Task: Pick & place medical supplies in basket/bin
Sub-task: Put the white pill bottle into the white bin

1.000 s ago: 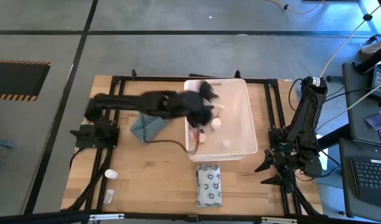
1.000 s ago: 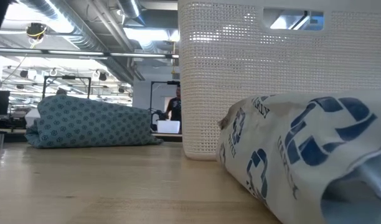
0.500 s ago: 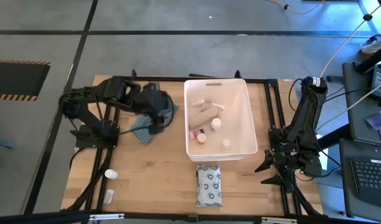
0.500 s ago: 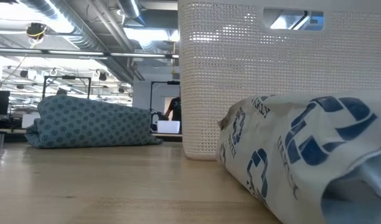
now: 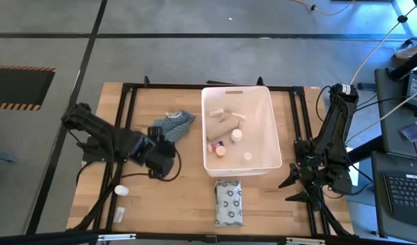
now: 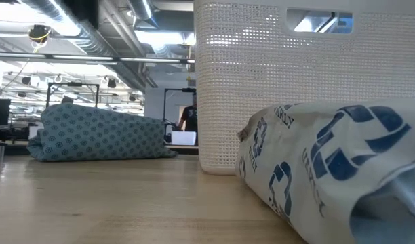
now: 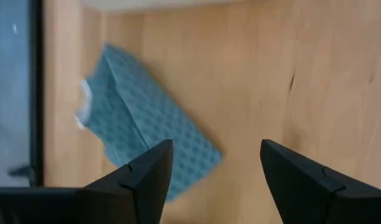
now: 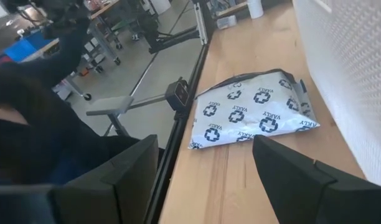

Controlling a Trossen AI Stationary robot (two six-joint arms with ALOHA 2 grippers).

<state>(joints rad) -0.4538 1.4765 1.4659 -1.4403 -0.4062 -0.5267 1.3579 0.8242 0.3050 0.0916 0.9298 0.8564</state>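
Note:
The white bin (image 5: 263, 102) stands at the table's middle and holds a beige bandage roll (image 5: 225, 122) and small bottles (image 5: 219, 150). Left of it lies a teal patterned pack (image 5: 173, 124), flat on the wood. A white pack with blue crosses (image 5: 229, 202) lies near the front edge, close to the bin's near wall. My left gripper (image 5: 162, 151) hovers open, pointing down, just on the near side of the teal pack (image 7: 141, 140). At the table's right edge my right gripper (image 5: 290, 190) waits open, facing the white pack (image 8: 253, 109).
Two small white bottles (image 5: 120, 191) (image 5: 118, 215) lie at the near left corner. Black frame rails (image 5: 130, 102) run along the table's sides. In the low view the bin wall (image 6: 309, 81) rises behind the white pack (image 6: 329, 169).
My left gripper has swung from above the bin toward the table's left and near edges and come down, rolling as it went; it now hangs beside the teal pack. Its fingers hold nothing. The packs and the bin have stayed where they were.

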